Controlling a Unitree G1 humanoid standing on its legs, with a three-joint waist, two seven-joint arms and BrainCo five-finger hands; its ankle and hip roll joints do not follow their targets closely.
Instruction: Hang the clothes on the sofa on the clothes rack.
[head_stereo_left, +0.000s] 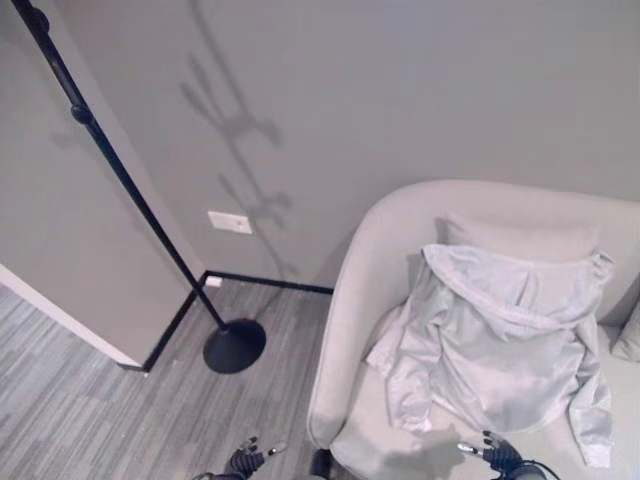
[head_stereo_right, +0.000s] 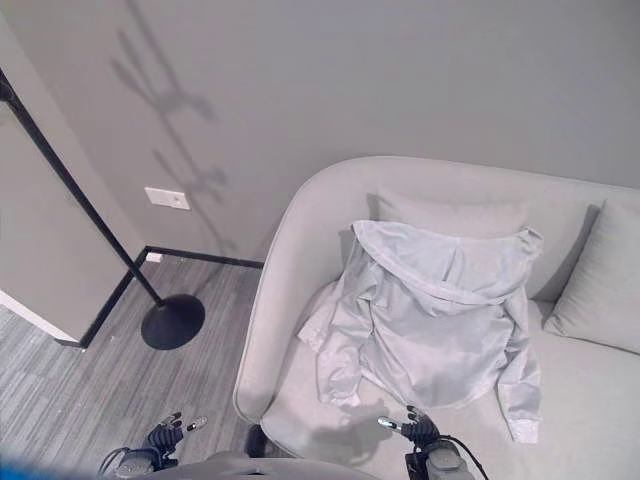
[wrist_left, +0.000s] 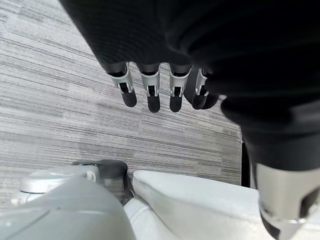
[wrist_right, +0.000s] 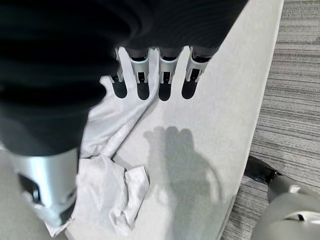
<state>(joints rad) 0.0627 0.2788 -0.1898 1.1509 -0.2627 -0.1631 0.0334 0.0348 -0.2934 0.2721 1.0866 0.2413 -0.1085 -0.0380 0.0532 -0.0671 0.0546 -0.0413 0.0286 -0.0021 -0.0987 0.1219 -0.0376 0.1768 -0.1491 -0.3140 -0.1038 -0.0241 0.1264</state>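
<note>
Two hands low and empty, fingers relaxed: left hand (head_stereo_right: 163, 437) over floor (head_stereo_left: 90, 410), right hand (head_stereo_right: 420, 432) above sofa (head_stereo_right: 300, 400).

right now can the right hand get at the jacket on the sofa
Probably yes. The right hand hangs open above the sofa seat, just short of the jacket, with its hem showing past the fingers in the wrist view. Nothing lies between them.

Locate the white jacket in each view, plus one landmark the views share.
Left eye view: jacket spread over the sofa backrest and seat, right of centre.
Right eye view: jacket at centre.
Left wrist view: not in it.
Right wrist view: sleeve end on the seat below the right hand.
Shared landmark: the sofa.
</note>
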